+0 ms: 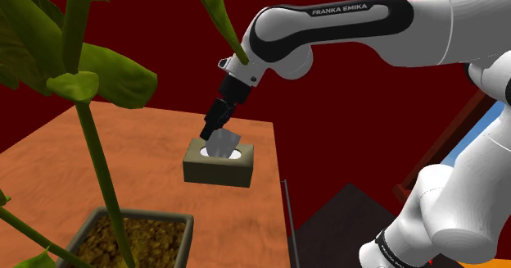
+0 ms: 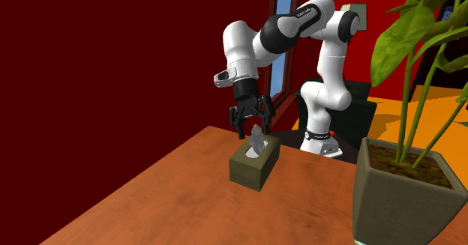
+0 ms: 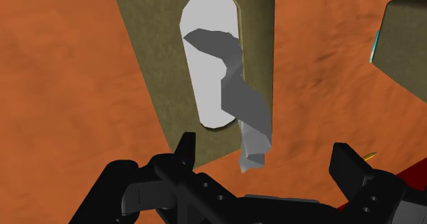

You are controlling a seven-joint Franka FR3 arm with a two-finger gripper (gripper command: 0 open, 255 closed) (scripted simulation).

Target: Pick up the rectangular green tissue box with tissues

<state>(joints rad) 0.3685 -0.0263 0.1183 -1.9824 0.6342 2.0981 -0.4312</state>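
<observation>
Inside olive tissue box point(image 1: 214, 174), protruding grey tissue point(image 1: 223, 143).

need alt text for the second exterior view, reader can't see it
A white robot arm holds its black gripper open just above an olive-green tissue box on an orange-brown table, with a grey tissue sticking up toward the fingers. A potted plant stands at the view's right, and a dark red wall rises behind.

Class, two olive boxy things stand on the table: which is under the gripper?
The tissue box, grey tissue poking out, beneath the gripper; the planter stands apart, holding soil.
</observation>
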